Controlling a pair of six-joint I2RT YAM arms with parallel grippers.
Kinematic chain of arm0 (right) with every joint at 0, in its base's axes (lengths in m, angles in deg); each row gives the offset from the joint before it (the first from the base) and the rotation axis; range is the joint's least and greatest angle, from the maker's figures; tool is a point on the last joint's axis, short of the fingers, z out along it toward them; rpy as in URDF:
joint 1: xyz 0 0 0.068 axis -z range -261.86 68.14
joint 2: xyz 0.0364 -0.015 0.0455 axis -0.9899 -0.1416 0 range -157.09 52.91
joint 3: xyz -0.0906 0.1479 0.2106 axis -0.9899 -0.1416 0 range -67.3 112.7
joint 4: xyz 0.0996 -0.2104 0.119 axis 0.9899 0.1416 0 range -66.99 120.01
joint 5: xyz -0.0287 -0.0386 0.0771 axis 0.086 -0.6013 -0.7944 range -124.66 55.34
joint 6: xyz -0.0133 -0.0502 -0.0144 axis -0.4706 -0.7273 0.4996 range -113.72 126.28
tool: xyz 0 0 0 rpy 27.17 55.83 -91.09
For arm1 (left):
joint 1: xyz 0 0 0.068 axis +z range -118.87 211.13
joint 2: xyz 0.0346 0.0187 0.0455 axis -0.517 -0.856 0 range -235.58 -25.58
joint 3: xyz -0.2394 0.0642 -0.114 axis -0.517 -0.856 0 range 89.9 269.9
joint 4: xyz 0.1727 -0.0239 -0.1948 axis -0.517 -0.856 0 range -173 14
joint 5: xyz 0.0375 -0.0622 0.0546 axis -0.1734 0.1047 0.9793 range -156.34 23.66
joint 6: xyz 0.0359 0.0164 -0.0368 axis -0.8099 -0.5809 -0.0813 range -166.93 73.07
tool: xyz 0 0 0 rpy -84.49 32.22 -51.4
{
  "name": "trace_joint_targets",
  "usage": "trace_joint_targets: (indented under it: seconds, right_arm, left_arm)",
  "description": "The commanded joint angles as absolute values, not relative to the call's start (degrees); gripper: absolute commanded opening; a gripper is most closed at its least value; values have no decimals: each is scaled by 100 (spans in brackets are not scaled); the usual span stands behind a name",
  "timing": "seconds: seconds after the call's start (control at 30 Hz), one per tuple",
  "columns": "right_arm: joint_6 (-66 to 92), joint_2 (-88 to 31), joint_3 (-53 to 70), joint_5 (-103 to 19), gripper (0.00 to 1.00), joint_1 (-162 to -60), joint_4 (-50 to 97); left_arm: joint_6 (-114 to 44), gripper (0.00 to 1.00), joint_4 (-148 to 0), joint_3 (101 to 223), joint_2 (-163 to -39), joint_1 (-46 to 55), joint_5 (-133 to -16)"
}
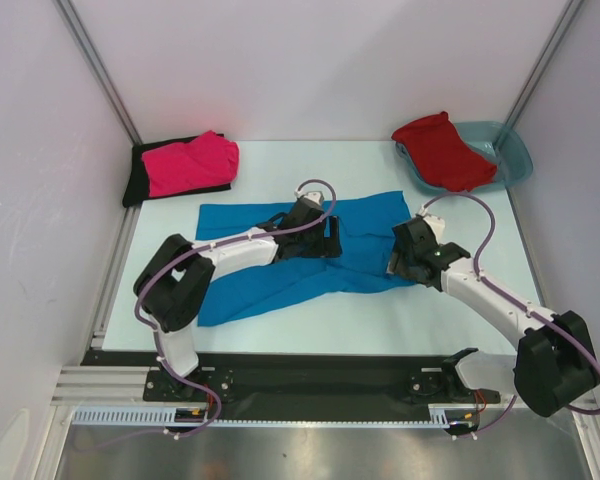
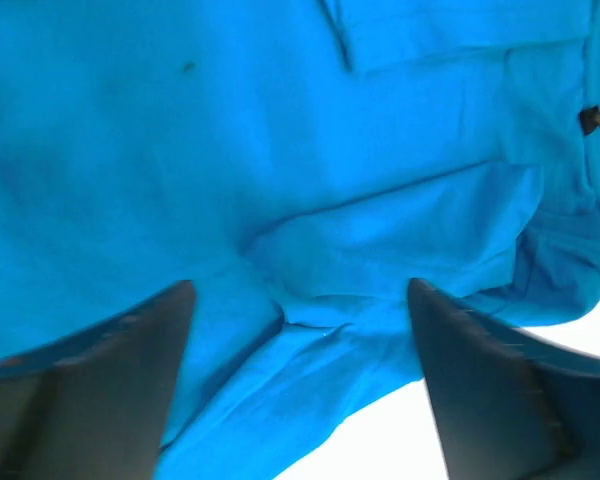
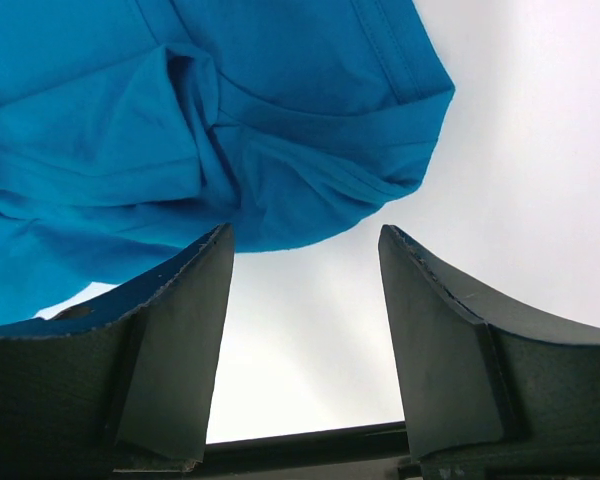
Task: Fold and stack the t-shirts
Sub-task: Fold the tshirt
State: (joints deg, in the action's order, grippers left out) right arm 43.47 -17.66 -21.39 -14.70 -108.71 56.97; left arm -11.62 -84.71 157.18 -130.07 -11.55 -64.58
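Pale walls and grey metal posts enclose a white surface (image 1: 380, 310).

Top external view:
- Blue t-shirt (image 1: 240, 285): spread flat but creased across the middle of the surface.
- Hot pink t-shirt (image 1: 190, 163): folded, far left corner, lying on top of the black t-shirt (image 1: 137, 180), which shows along its left and near edges.
- Red t-shirt (image 1: 440, 150): bunched, far right corner, draped over the rim of a teal tub (image 1: 515, 155).
- Left arm (image 1: 240, 250): reaches across the blue t-shirt, with the left jaws over its middle.
- Right arm (image 1: 490, 295): angled inward, with the right jaws at the blue t-shirt's right edge.
- Jaw spread cannot be told from this view.

Left wrist view:
- Blue t-shirt (image 2: 280, 150) fills nearly the whole picture, with overlapping folds in the centre and a small dark tag (image 2: 590, 120) at the right.
- Bare surface (image 2: 380, 440) shows at lower right.
- Left jaws: both dark fingers (image 2: 90, 390) stand wide apart above the cloth, gripping nothing.

Right wrist view:
- A hemmed, folded edge of the blue t-shirt (image 3: 230, 100) occupies the upper left.
- Bare surface (image 3: 520, 150) fills the rest.
- Right jaws: fingers (image 3: 170, 340) spread wide and empty, with white surface between them and the cloth just beyond the left fingertip.
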Motion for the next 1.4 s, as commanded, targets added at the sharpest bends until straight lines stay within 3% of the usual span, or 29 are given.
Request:
trace_joint_targets:
  seconds: [0.0,0.33,0.73,0.93,1.07,1.17,1.37]
  right_arm:
    - [4249,-1881,-2169,-1559,65,-10849,5475]
    - [3942,-2504,-2230,-1770,65,-10806,4430]
    - [3951,-3278,-2459,-3026,61,-10471,2750]
    - [3942,-3226,-2599,-3325,41,-10445,2495]
    - [3968,-3129,-2670,-3562,13,-10445,2424]
    - [3924,-3059,-2661,-3607,0,-10445,2407]
    - [3714,-2953,-2389,-3633,0,-10428,2362]
  left_arm:
    - [-1062,100,-8321,15835,-13113,-1176,-6581]
    - [-1107,100,-8251,15617,-12710,-1220,-6836]
    - [-1309,100,-8506,15371,-12173,-1352,-6643]
    - [-1309,100,-8523,15318,-12217,-1352,-6520]
    - [-1327,100,-8523,15309,-12270,-1352,-6537]
    - [-1326,100,-8515,15318,-12296,-1352,-6572]
    - [-1344,100,-8541,15335,-12296,-1352,-6564]
